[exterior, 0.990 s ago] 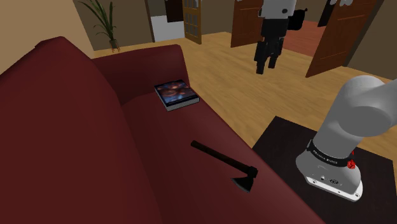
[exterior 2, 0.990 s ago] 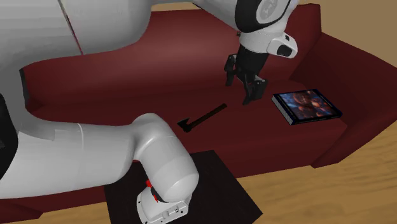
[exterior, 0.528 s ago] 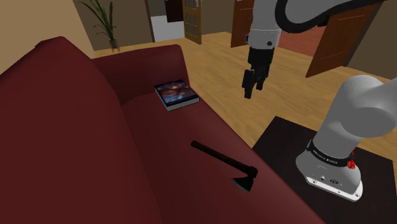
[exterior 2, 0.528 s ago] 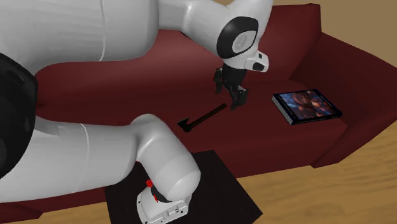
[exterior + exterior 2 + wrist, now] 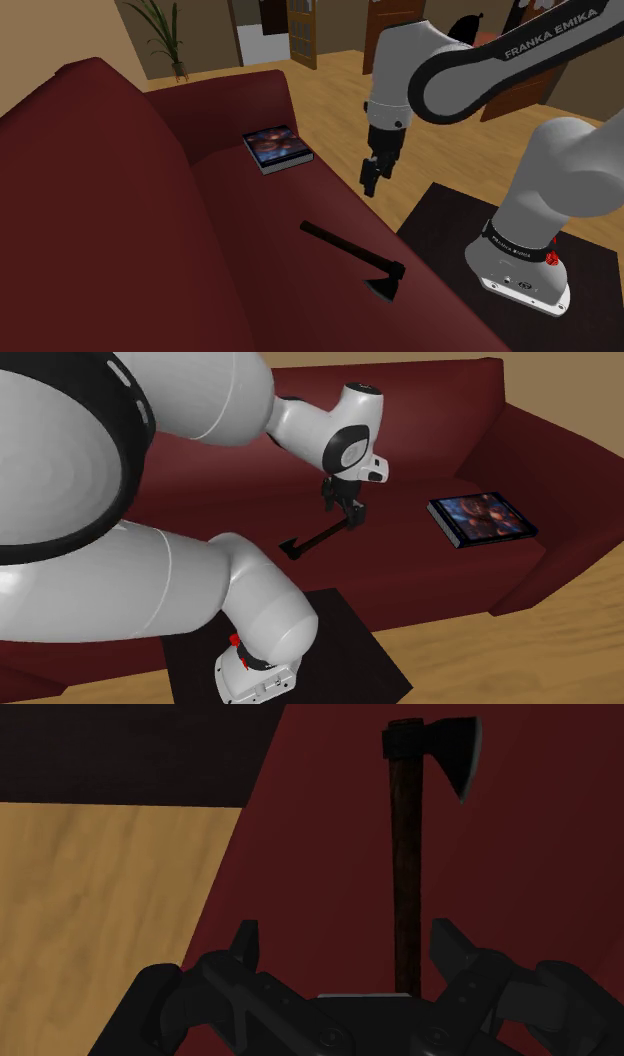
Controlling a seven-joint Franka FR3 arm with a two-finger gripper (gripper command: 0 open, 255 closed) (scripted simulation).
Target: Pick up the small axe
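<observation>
White arm [image 5: 566, 170] — dark joints, black gripper [image 5: 371, 188]

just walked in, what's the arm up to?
The robot's end effector hovers open over the handle end of the small axe, which lies flat on the dark red sofa. Nothing is held yet. A book sits farther along the seat, apart from the axe.

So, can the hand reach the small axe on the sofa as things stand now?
Probably yes. The hand hangs open above the handle of the axe, not touching it, and nothing lies between them. The axe lies flat on the sofa seat; the book is well off to one side.
</observation>
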